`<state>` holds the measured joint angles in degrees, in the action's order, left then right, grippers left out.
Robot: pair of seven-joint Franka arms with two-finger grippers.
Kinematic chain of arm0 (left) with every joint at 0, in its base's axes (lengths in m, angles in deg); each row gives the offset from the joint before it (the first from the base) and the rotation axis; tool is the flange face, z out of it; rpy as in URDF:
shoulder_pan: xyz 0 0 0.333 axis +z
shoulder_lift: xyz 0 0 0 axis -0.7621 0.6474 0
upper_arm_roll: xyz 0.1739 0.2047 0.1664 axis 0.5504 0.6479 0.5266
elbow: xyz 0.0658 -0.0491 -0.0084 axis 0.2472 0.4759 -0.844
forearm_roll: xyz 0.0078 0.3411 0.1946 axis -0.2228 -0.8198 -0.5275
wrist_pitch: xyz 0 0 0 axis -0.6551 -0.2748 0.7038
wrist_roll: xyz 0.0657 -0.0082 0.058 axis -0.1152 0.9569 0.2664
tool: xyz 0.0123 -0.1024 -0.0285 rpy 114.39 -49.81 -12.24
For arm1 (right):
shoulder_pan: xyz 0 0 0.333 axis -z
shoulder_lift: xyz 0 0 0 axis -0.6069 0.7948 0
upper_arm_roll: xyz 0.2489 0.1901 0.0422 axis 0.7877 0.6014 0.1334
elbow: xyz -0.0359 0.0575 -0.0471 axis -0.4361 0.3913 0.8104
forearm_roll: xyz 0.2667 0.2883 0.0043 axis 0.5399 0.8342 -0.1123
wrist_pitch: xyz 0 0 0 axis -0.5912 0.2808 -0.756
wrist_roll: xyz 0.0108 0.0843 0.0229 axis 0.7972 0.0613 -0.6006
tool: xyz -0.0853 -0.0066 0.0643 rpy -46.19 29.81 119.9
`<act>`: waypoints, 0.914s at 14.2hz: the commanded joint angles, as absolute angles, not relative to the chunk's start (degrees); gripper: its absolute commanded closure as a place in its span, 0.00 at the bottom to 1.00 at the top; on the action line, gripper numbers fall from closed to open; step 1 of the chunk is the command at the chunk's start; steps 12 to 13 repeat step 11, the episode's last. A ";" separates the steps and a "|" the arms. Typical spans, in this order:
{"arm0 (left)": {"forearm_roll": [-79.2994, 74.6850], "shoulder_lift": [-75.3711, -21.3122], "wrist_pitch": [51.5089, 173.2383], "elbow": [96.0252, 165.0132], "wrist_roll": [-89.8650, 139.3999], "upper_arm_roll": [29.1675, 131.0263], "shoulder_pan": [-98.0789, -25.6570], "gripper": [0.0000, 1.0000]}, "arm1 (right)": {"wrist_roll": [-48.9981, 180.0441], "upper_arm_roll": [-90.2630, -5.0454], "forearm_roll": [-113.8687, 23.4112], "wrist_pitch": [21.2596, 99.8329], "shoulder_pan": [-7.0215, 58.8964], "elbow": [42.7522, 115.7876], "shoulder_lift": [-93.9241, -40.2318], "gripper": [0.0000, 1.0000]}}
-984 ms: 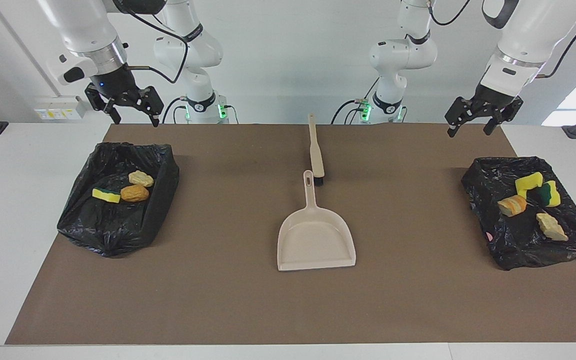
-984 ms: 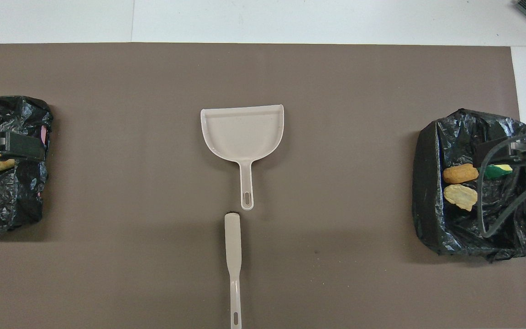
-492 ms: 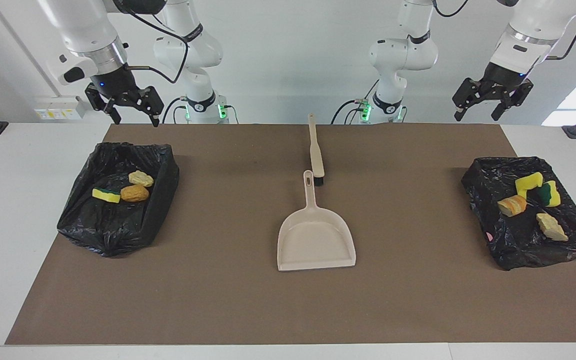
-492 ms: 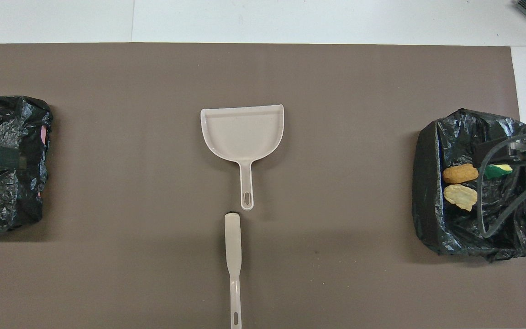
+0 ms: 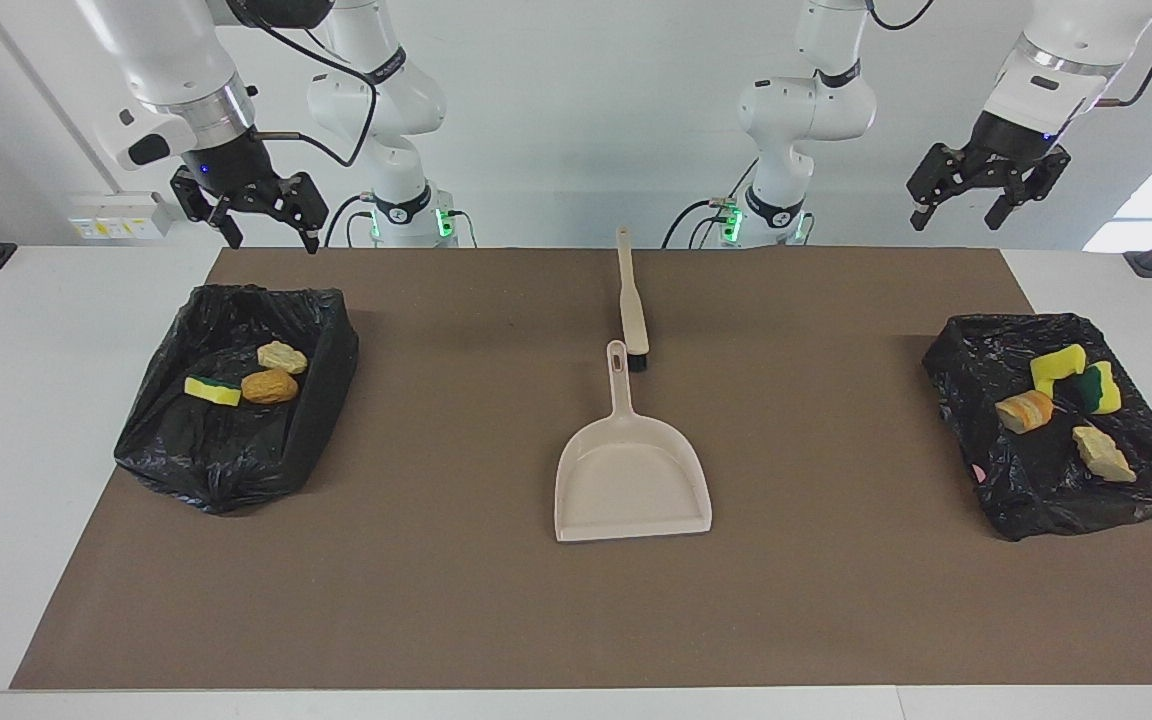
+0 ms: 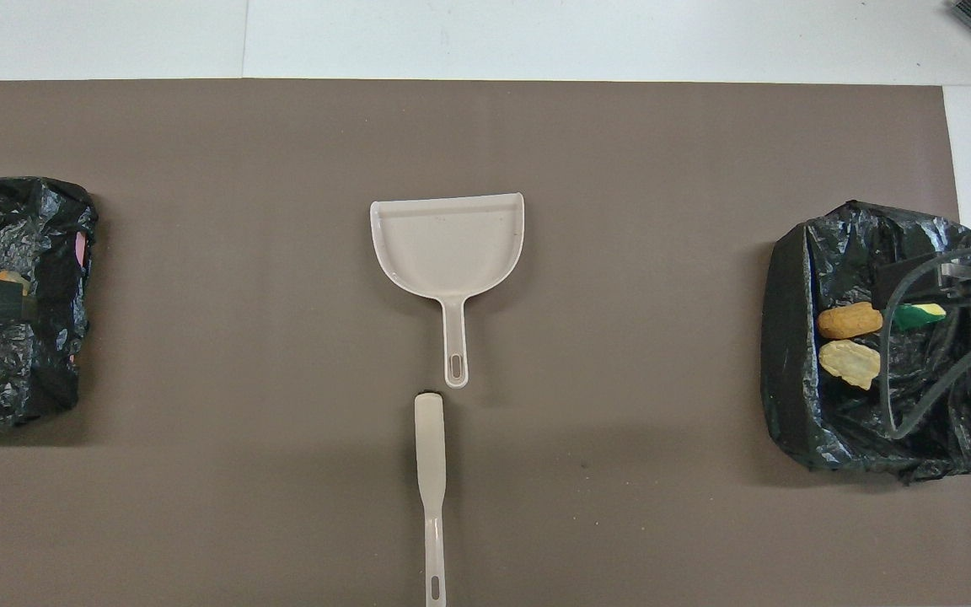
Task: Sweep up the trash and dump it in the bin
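Note:
All the trash in view lies inside two black-bagged bins. The bin (image 5: 226,450) at the right arm's end holds a pale chunk (image 5: 282,356), an orange-brown one (image 5: 269,386) and a yellow-green one (image 5: 212,391). The bin (image 5: 1046,490) at the left arm's end holds several chunks, among them a yellow one (image 5: 1057,366) and a beige one (image 5: 1102,453). My right gripper (image 5: 274,232) hangs open and empty above its bin. High over the other bin, my left gripper (image 5: 958,210) is also open and empty.
A beige dustpan (image 5: 631,480) lies mid-mat with its handle toward the robots. The beige brush (image 5: 631,305) lies in line with it, nearer to the robots. A brown mat (image 5: 496,600) covers the white table.
My left gripper has risen and drawn back toward the robots above its bin. The right arm, dustpan, brush and chunks have not moved.

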<state>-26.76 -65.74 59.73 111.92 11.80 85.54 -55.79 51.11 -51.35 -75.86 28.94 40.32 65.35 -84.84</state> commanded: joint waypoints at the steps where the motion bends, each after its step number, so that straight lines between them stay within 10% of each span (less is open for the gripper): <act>1: -25.77 -67.28 58.37 112.28 10.99 82.78 -52.73 0.00 | 52.69 -50.99 -76.43 28.38 40.79 64.64 -84.53 0.00; 13: -25.69 -67.54 60.91 113.25 11.26 82.77 -51.94 0.00 | 52.69 -50.99 -76.43 28.29 40.70 64.64 -84.62 0.00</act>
